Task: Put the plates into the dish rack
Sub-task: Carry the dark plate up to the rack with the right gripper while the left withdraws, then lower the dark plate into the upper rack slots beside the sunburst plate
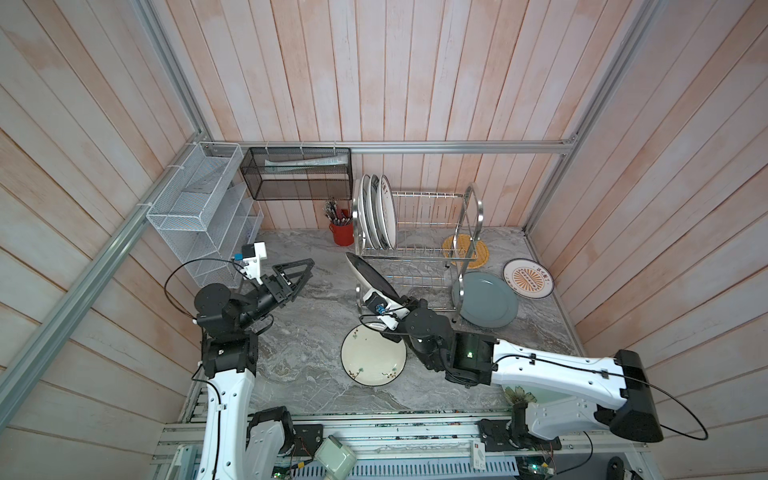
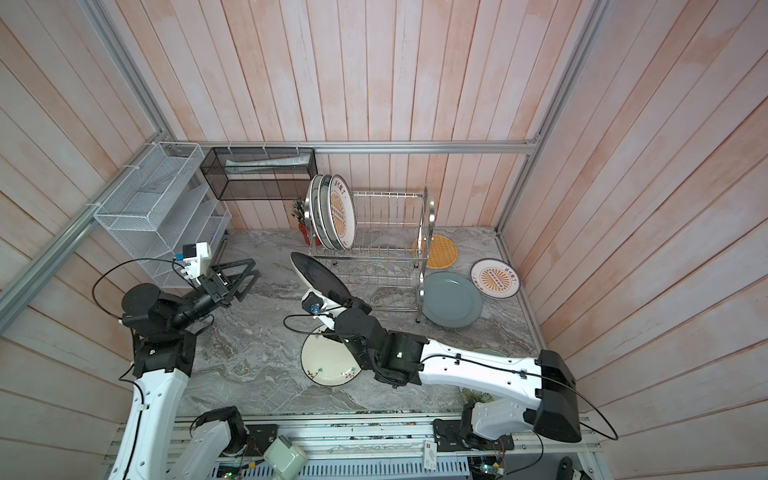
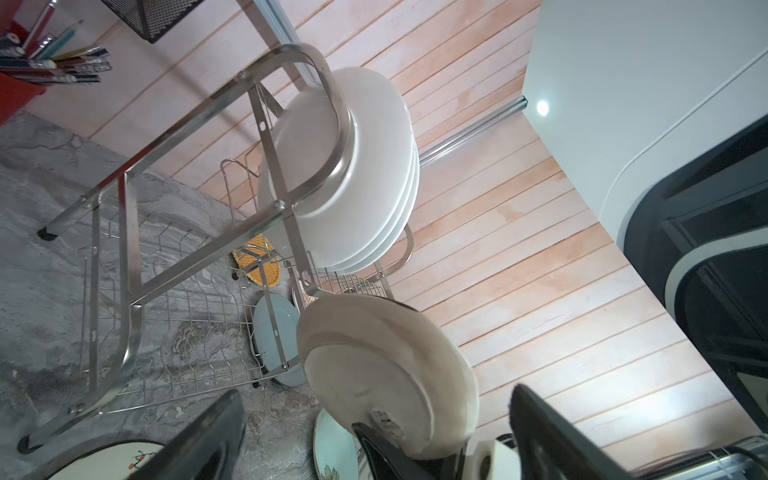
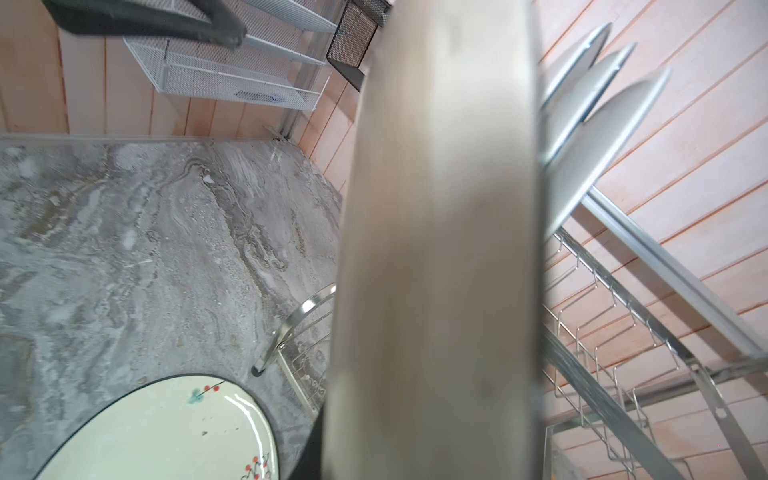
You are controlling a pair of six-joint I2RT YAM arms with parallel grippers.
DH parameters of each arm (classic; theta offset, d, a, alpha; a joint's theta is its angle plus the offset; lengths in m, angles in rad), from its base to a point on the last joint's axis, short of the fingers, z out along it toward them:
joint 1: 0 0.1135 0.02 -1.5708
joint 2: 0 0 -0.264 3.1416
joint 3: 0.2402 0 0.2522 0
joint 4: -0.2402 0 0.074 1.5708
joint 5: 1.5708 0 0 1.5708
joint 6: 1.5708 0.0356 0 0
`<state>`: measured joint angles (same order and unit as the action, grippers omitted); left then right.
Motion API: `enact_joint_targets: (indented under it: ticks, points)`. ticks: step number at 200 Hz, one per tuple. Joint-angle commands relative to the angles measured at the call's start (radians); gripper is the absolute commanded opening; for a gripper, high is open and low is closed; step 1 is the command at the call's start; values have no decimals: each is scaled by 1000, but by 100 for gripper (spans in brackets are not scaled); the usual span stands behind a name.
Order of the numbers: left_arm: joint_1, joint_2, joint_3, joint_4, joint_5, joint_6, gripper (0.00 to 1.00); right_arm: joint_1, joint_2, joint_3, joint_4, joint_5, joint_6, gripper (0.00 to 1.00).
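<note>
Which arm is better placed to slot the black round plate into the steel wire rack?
Right: right gripper holds the black round plate beside the steel wire rack; left gripper open, farther.

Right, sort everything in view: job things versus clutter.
Job: shiny steel wire dish rack, racked plates, black round plate, cream floral plate, grey-blue plate, orange-sunburst plate, orange lattice plate, pale-green floral plate.
Clutter: white mesh organiser, black mesh basket, red pen cup.

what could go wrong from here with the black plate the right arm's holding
1. The right gripper pinches the black plate only at its rim, tilted in the air; it might slip and drop onto the cream floral plate near it.
2. Swinging it into the dish rack, it may knock the three plates standing at that end of the upper tier.
</note>
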<state>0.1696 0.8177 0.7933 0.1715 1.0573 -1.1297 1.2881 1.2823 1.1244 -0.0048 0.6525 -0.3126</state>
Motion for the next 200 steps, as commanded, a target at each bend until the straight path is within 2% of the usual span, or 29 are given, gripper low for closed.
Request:
enact_joint_targets:
  ticks: [1, 36, 64, 84, 101, 126, 156, 176, 200]
  points:
    - [-96, -5, 22, -20, -53, 146, 100, 2, -118, 110, -32, -59, 186, 0]
    - [-203, -40, 42, -195, -164, 369, 100, 2, -186, 186, -80, -192, 258, 0]
    - [-217, -96, -15, -266, -207, 439, 100, -5, -205, 256, -72, -203, 281, 0]
    - [-225, -177, -95, -251, -192, 449, 100, -60, -196, 336, -79, -207, 330, 0]
    - [-230, -247, -127, -306, -222, 521, 100, -145, -170, 404, -99, -235, 391, 0]
    - [-236, -328, -140, -431, -339, 642, 100, -278, -87, 534, -171, -330, 495, 0]
    - [-239, -397, -175, -503, -520, 698, 100, -402, 39, 681, -240, -414, 588, 0]
    - [-239, -408, -160, -549, -566, 724, 100, -442, 143, 789, -304, -413, 624, 0]
    - [-237, -429, -176, -534, -536, 722, 100, -472, 245, 881, -359, -409, 656, 0]
